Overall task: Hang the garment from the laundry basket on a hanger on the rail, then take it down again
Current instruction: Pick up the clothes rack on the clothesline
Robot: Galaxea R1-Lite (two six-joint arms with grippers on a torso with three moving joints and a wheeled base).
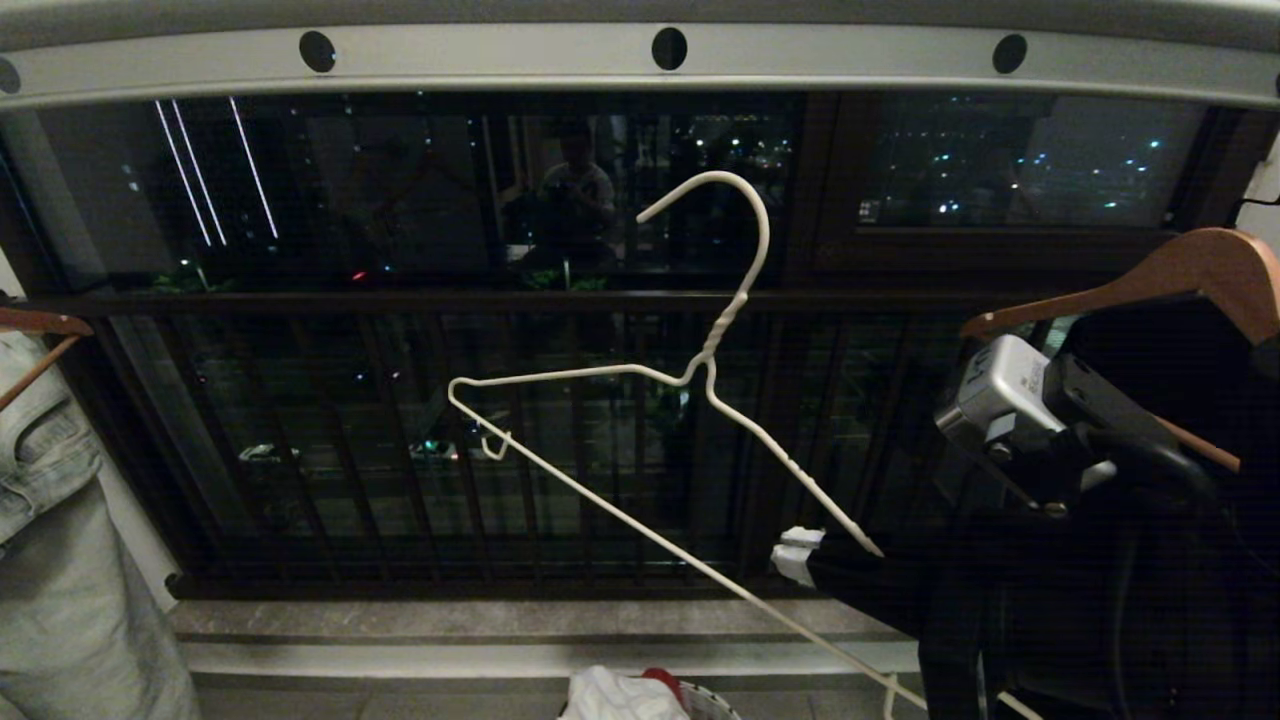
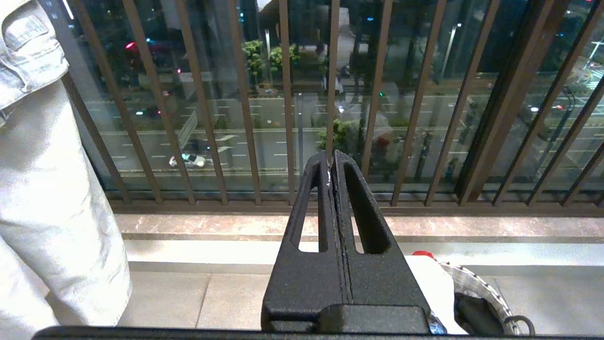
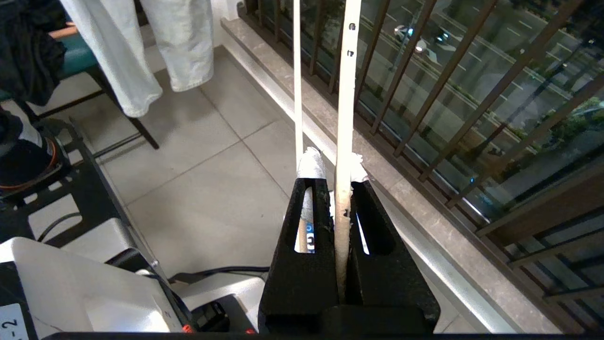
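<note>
1. One white wire hanger hangs in mid-air in the head view, tilted, its hook toward twelve o'clock and free of the rail.
2. The rail runs across the top of that view, a pale grey bar with round dark holes, well above the hook.
3. The right gripper comes in from four o'clock and is clenched on the hanger's lower shoulder wire; the right wrist view shows the white wire pinched between the two black fingers.
4. The hanger's long bottom wire slants down toward five o'clock, past the gripper.
5. The garment, a white bundle, lies in the laundry basket at six o'clock, with a bit of red cloth beside it.
6. The left gripper is squeezed together on nothing, pointing toward the dark balcony railing; the basket rim shows beneath it.
7. A brown wooden hanger carrying a black garment sits at three o'clock.
8. Pale denim trousers hang at nine o'clock.
9. The reflection of a person shows faintly in the glass toward twelve o'clock.
</note>
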